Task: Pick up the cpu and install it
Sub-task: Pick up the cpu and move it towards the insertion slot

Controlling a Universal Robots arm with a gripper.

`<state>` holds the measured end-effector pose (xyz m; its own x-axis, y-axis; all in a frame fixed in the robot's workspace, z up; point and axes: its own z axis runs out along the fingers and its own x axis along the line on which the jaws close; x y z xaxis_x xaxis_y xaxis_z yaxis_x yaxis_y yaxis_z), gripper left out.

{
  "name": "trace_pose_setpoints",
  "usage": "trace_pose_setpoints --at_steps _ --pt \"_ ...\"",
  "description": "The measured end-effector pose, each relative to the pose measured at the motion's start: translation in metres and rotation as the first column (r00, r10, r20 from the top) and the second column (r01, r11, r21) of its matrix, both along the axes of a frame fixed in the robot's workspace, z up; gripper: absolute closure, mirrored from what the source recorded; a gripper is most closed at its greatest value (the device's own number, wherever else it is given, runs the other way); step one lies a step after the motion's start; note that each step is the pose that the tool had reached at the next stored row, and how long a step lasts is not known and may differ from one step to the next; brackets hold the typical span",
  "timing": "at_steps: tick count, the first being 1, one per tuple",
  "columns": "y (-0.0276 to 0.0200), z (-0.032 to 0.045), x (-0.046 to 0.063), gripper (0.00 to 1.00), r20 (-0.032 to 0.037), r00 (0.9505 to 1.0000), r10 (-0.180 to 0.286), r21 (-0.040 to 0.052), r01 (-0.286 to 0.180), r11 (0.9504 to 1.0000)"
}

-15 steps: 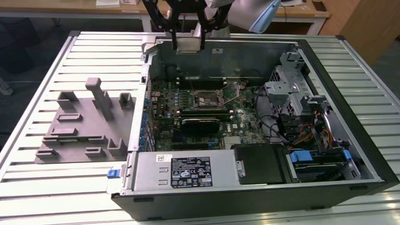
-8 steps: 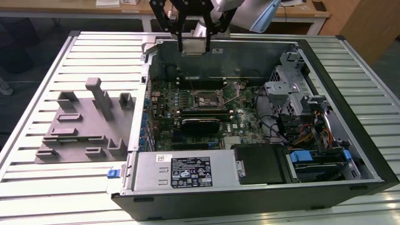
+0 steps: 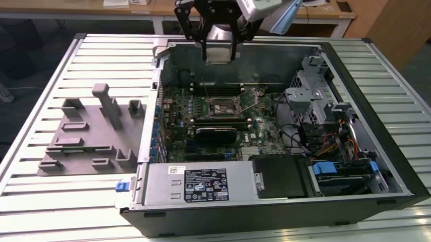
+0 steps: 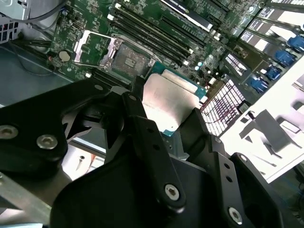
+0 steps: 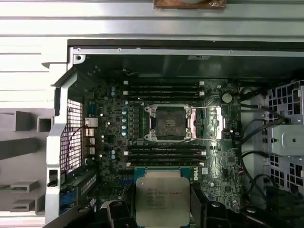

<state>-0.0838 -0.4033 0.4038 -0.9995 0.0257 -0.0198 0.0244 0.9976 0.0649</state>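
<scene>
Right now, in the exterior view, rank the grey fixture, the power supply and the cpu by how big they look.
Largest to smallest in the exterior view:
1. grey fixture, the widest footprint
2. power supply, clearly less area
3. cpu, held in the claw, by far the smallest

In the exterior view, open air separates the cpu (image 3: 219,53) in the gripper (image 3: 219,57) from the socket (image 3: 225,106) at its 6 o'clock. Memory slots (image 3: 219,89) flank the socket at 12 and 6, a drive cage (image 3: 306,95) at 3, the case wall (image 3: 159,101) at 9.
</scene>
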Motion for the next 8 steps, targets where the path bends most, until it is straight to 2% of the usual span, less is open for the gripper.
trace_pose_setpoints --at_steps 8 --pt "0.0000 -0.0083 0.0060 0.45 0.0000 1.0000 0.000 -0.0001 0.000 1.0000"
